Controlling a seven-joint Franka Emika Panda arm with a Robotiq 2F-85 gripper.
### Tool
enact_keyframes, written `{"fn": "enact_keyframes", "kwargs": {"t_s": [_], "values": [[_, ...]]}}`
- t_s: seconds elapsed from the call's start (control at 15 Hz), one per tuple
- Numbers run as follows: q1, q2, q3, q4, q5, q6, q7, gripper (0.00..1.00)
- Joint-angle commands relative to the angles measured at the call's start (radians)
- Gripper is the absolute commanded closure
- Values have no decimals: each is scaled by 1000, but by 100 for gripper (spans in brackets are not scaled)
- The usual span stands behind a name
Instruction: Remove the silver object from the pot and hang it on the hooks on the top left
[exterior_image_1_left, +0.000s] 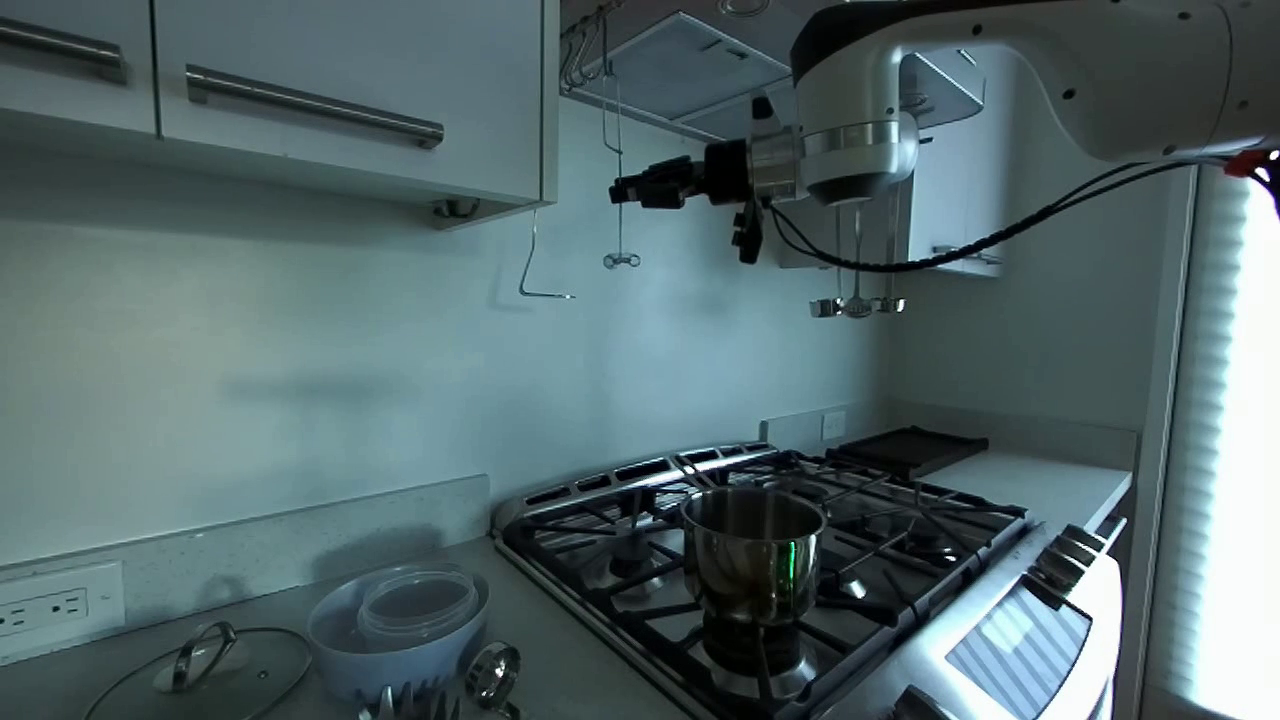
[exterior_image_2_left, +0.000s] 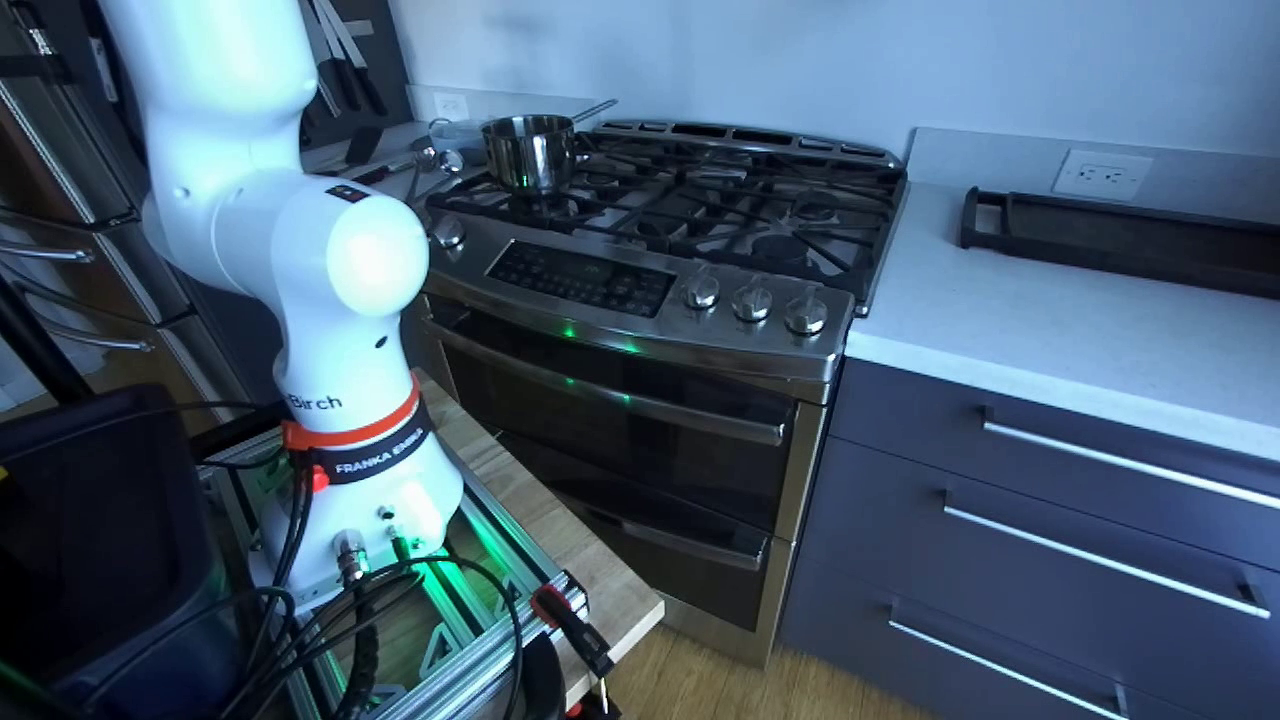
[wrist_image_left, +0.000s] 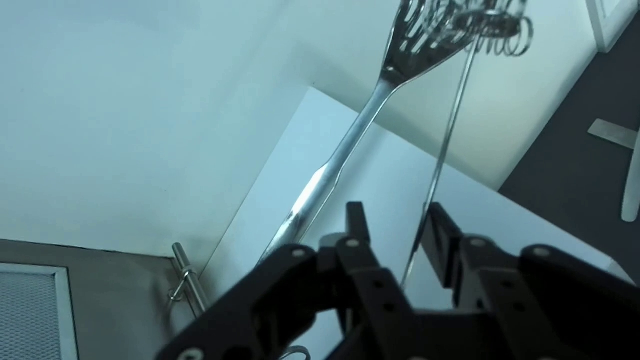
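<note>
A thin silver utensil with a coiled wire head (exterior_image_1_left: 621, 260) hangs from the hooks (exterior_image_1_left: 580, 50) under the range hood in an exterior view. In the wrist view its coiled head (wrist_image_left: 490, 24) is at the top right, and its thin rod runs down between my fingers, close to the right one. My gripper (exterior_image_1_left: 622, 190) is level with the rod; in the wrist view the gripper (wrist_image_left: 395, 212) is open, fingers apart. The steel pot (exterior_image_1_left: 755, 560) stands on the front burner, also in an exterior view (exterior_image_2_left: 530, 155); its bottom is hidden.
A slotted silver spatula (wrist_image_left: 345, 145) hangs beside the rod. The upper cabinet (exterior_image_1_left: 350, 80) is near the gripper, and the hood (exterior_image_1_left: 690, 75) is above it. Ladles (exterior_image_1_left: 857, 305) hang behind the wrist. A bowl (exterior_image_1_left: 390, 640) and a glass lid (exterior_image_1_left: 215, 680) are on the counter.
</note>
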Motion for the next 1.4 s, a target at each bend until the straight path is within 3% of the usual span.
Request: {"fn": "enact_keyframes", "kwargs": {"t_s": [0.0, 0.33, 0.73, 1.33], "values": [[1, -25, 0, -36, -5, 9, 13, 33], [-14, -81, -20, -126, -94, -59, 138, 0], [-44, -181, -56, -227, -282, -208, 382, 0], [-137, -324, -100, -209, -474, -697, 830, 0]]}}
